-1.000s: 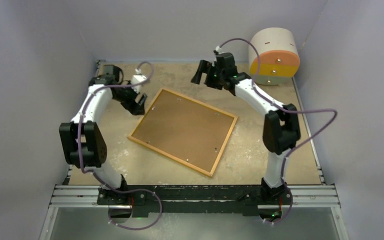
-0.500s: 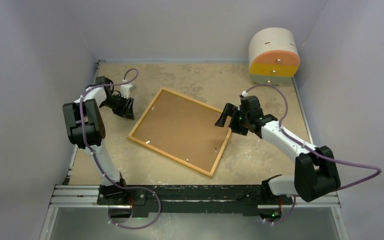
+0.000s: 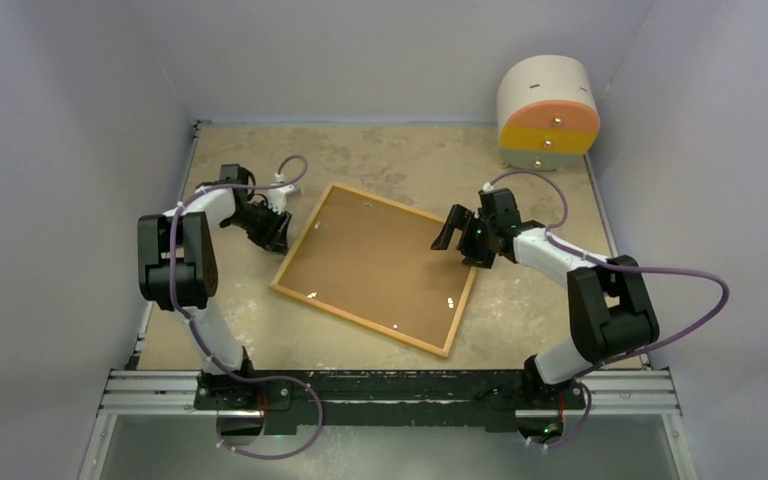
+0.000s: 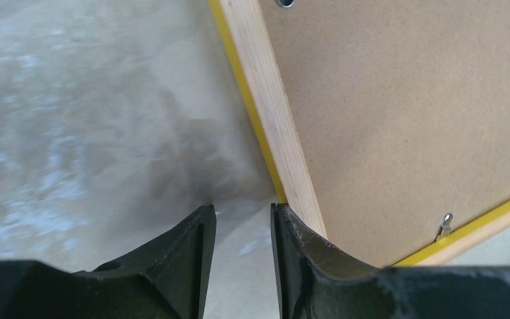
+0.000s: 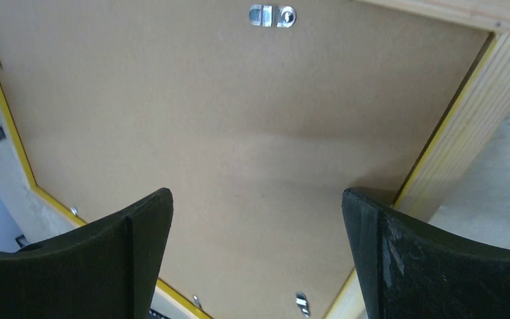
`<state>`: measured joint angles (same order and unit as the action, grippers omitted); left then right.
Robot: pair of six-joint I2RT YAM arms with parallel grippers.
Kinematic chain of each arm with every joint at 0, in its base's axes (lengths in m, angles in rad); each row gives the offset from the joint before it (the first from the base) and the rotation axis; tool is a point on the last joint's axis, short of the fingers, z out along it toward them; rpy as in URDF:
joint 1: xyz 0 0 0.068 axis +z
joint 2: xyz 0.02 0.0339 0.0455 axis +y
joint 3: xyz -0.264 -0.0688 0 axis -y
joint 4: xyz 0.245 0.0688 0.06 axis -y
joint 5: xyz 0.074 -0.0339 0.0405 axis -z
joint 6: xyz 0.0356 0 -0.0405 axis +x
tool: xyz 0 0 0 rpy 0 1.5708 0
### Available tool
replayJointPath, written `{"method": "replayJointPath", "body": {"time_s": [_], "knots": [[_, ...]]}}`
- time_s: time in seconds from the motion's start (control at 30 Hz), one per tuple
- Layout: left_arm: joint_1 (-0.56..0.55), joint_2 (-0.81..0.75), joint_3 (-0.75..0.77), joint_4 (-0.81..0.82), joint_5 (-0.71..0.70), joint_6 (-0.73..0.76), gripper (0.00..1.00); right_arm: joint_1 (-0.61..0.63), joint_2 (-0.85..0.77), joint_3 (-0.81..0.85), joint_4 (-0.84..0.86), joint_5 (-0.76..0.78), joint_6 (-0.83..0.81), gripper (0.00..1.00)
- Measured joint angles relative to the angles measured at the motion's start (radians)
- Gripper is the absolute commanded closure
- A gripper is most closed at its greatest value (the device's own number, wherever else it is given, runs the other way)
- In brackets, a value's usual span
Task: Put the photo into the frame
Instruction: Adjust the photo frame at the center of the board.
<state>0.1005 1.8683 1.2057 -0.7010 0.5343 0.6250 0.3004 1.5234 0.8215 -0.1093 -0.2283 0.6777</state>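
The frame (image 3: 358, 321) lies face down in the middle of the table, its light wood back up and a yellow edge showing (image 4: 275, 119). The plain brown backing board (image 3: 375, 265) fills it, with small metal clips (image 5: 272, 14) along its rim. The photo is not visible. My left gripper (image 3: 278, 232) is low on the table just outside the frame's left edge, its jaws slightly apart and empty (image 4: 242, 212). My right gripper (image 3: 455, 238) hovers over the frame's right side, wide open and empty (image 5: 257, 196), above the backing board (image 5: 239, 133).
A round white, yellow and orange drawer unit (image 3: 548, 110) stands at the back right corner. Grey walls close in the table on three sides. The metal rail with the arm bases (image 3: 390, 390) runs along the near edge.
My right arm came down from the back to the frame's right side. My left gripper drew back, then moved to the frame's left edge. The frame slid a little right and toward the front.
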Motion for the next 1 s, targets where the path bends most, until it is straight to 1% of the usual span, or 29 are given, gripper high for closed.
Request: {"method": "replayJointPath", "body": {"time_s": [0.13, 0.37, 0.4, 0.53, 0.6, 0.67, 0.77, 1.0], "knots": [[-0.038, -0.019, -0.029, -0.008, -0.001, -0.002, 0.65, -0.051, -0.003, 0.011, -0.026, 0.002, -0.02, 0.01], [-0.016, -0.021, -0.031, -0.018, 0.002, -0.006, 0.65, -0.102, -0.108, 0.032, -0.108, 0.035, -0.047, 0.01], [-0.014, -0.021, -0.031, -0.021, 0.002, -0.008, 0.65, -0.107, -0.124, 0.028, -0.113, 0.048, -0.048, 0.01], [-0.011, -0.021, -0.027, -0.037, 0.015, -0.004, 0.56, -0.119, -0.185, -0.045, -0.106, 0.088, -0.039, 0.01], [-0.012, -0.02, -0.025, -0.053, 0.029, 0.001, 0.56, -0.123, -0.191, -0.093, -0.092, 0.088, -0.026, 0.01], [-0.017, -0.019, -0.025, -0.06, 0.037, 0.006, 0.55, -0.123, -0.174, -0.135, -0.072, 0.076, -0.011, 0.01], [-0.035, -0.017, -0.025, -0.068, 0.04, 0.008, 0.56, -0.123, -0.114, -0.144, -0.036, 0.045, 0.008, 0.01], [-0.06, -0.018, -0.034, -0.082, 0.071, 0.05, 0.55, -0.14, 0.014, -0.031, 0.019, 0.055, 0.027, 0.01]]}}
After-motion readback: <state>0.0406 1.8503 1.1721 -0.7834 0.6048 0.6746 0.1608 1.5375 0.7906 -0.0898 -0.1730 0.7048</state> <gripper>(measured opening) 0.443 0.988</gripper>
